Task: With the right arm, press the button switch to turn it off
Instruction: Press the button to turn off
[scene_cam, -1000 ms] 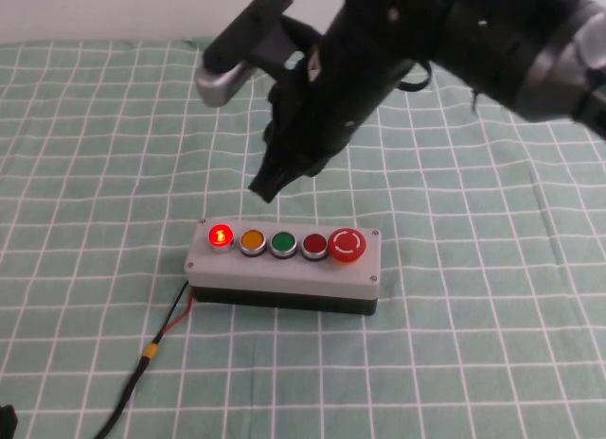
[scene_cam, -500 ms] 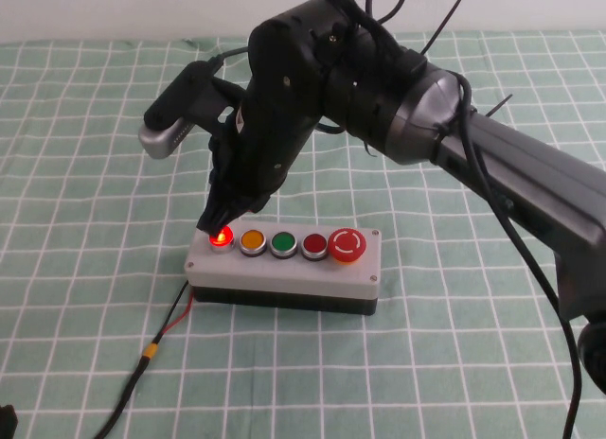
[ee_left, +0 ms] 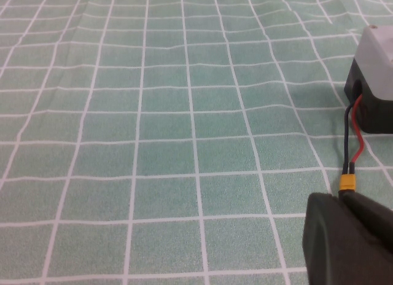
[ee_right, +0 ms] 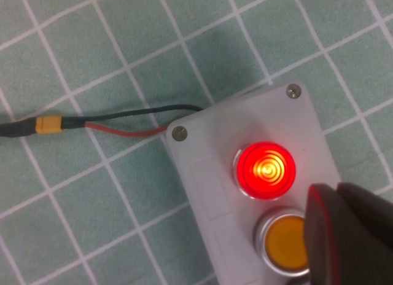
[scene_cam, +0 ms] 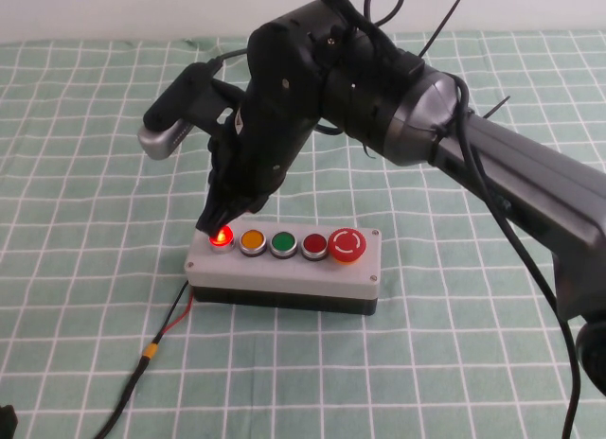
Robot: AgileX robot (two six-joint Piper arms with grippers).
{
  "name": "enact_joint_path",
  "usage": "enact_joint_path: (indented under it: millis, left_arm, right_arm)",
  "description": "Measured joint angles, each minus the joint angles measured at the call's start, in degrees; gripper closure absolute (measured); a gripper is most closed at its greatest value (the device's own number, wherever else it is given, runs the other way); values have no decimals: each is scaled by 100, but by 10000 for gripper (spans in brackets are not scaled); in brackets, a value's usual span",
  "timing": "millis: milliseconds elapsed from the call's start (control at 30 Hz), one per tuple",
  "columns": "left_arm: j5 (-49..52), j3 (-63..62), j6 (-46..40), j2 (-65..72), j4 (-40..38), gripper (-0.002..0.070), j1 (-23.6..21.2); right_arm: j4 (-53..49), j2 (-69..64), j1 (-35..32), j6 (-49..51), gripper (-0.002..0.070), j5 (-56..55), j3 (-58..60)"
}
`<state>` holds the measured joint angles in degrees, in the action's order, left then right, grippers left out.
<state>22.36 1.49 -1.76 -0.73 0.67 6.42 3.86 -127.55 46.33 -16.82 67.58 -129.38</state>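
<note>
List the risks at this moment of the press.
The right gripper sits at the edge of the glowing round red button switch, which is still lit, so it may slip off. The orange round button is adjacent and could get pressed. The left gripper rests near the red-black wire.

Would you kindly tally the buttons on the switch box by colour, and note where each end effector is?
Bright red, glowing: 1, the button switch, with the right end effector just above it.
Orange: 1.
Green: 1.
Dark red: 1.
Large red mushroom: 1.
Total: 5 buttons on the switch box.
The left end effector sits low beside the box's wires.
</note>
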Motion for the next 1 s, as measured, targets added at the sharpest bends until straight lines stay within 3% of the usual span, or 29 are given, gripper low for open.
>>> enact_joint_path:
  millis: [767, 1000]
  left_arm:
    - [0, 0, 0, 0, 0, 678, 0]
    - [0, 0, 0, 0, 0, 678, 0]
  right_arm:
    - [318, -532, 0, 0, 692, -481, -87]
    - [-99, -446, 0, 0, 692, -441, -105]
